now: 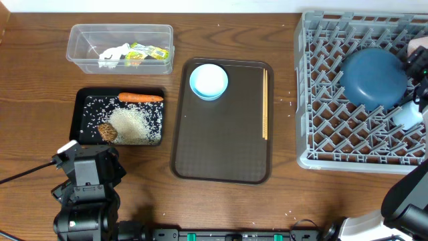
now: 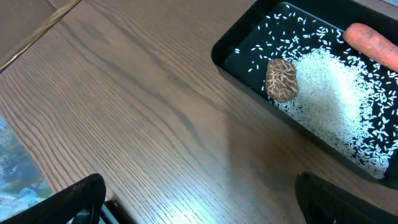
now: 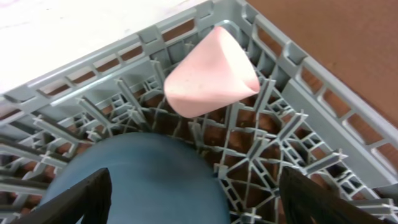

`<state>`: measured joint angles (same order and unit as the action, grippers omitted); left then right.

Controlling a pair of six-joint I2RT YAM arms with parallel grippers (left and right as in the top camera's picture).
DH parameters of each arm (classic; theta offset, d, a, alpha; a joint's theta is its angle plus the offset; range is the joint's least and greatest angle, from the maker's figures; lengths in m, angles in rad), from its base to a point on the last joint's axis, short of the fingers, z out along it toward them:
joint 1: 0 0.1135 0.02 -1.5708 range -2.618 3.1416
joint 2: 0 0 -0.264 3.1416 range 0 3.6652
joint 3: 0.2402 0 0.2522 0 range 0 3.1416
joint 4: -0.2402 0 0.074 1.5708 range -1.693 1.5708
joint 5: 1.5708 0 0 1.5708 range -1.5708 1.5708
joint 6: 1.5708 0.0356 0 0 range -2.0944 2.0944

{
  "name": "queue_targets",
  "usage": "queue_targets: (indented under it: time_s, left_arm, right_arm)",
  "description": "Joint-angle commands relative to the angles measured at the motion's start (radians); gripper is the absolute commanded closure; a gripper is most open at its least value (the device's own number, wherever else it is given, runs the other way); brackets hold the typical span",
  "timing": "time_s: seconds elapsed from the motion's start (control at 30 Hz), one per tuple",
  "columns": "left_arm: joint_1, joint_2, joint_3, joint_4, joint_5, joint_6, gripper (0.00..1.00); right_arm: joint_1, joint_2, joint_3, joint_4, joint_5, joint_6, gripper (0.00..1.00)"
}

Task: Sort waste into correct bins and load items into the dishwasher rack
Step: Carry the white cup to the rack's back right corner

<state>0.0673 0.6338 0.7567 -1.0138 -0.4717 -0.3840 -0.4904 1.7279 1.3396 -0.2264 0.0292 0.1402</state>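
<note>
Rack [image 1: 304,100]: grey lattice filling the right of the overhead frame, with its right edge cut off.
Dark blue dish [image 1: 374,79]: lies in the rack's upper half with a smooth rounded surface toward the camera. In the right wrist view its lower part runs out of the frame.
Right gripper [image 3: 194,180]: fingers spread wide to either side above the dish, pinching nothing. Only their dark tips show at the bottom corners.
Pink object [image 3: 211,74]: in the rack's corner just beyond the dish. I cannot tell what it is.
Pale shape [image 1: 406,115]: just lower right of the dish and half hidden by black gripper parts; possibly a cup.
Left gripper [image 2: 199,180]: fingers far apart and empty, over the bare table [image 2: 124,112] near the black tray's corner.
Black tray [image 1: 77,117]: left of centre. It holds the carrot [image 1: 140,98] along its top edge, the rice [image 1: 137,124] in a heap, and the brown lump [image 1: 107,132] touching the heap's left side.
Clear tub [image 1: 73,47]: upper left, with crumpled white paper [image 1: 114,55] and yellow-green wrappers [image 1: 148,52] side by side inside it.
Serving tray [image 1: 221,147]: centre of the frame. The light blue bowl [image 1: 208,81] sits at its upper left, and the chopsticks [image 1: 265,104] lie along its right edge.
</note>
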Motion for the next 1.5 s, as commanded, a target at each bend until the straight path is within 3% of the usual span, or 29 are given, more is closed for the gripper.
queue_targets:
  time_s: [0.0,0.27,0.57,0.7,1.03,1.3,1.47]
  left_arm:
    - [-0.001,0.000,-0.006,-0.002,-0.015,0.013,0.02]
    - [-0.001,0.000,-0.006,-0.002,-0.015,0.013,0.02]
    - [-0.001,0.000,-0.006,-0.002,-0.015,0.013,0.02]
    - [-0.001,0.000,-0.006,-0.002,-0.016,0.013,0.02]
    - [-0.001,0.000,-0.006,-0.002,-0.016,0.013,0.02]
    - [-0.001,0.000,-0.006,-0.002,-0.015,0.013,0.02]
    - [-0.001,0.000,-0.006,-0.002,-0.015,0.013,0.02]
  right_arm:
    - [0.011,0.002,0.007,0.003,-0.007,-0.007,0.19]
    - [0.011,0.061,0.038,0.048,0.118,-0.009,0.06]
    - [0.009,0.277,0.496,-0.327,0.129,-0.128,0.01]
    - [0.009,0.354,0.610,-0.399,0.170,-0.139,0.01]
    - [-0.008,0.402,0.623,-0.404,0.123,-0.235,0.01]
    - [-0.048,0.444,0.623,-0.389,0.028,-0.231,0.16]
    - [-0.058,0.477,0.623,-0.370,0.023,-0.231,0.15]
